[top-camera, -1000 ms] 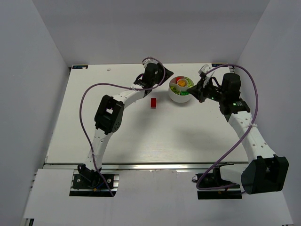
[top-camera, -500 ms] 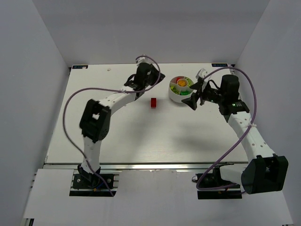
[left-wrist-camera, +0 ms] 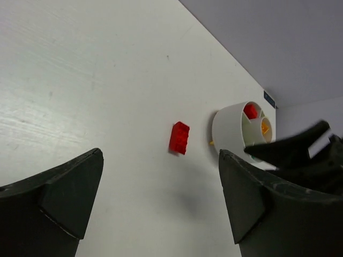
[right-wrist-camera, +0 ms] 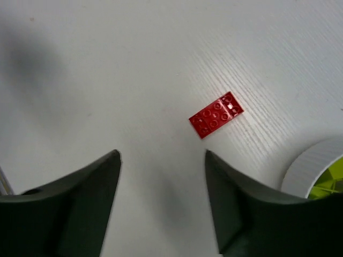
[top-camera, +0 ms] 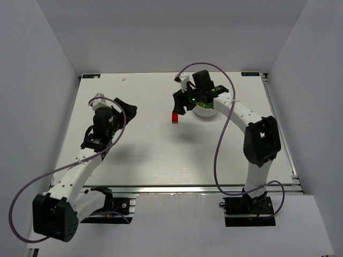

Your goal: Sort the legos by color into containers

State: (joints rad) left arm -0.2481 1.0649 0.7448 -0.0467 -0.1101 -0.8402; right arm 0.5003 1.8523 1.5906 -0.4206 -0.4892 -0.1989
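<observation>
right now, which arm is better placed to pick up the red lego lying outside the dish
Right. The right tool hangs open right by the red lego, which lies just ahead in its wrist view, with the dish close by. The left tool, also open, is farther off.

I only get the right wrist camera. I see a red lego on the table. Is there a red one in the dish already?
Observer: Yes. The left wrist view shows a red piece in one compartment of the dish.
Operator: Any colour in there besides the green I see?
Observer: An orange piece lies in a compartment beside the red one.
Operator: Where's the other arm?
Observer: The left gripper hangs open and empty, left of the loose red lego.
</observation>
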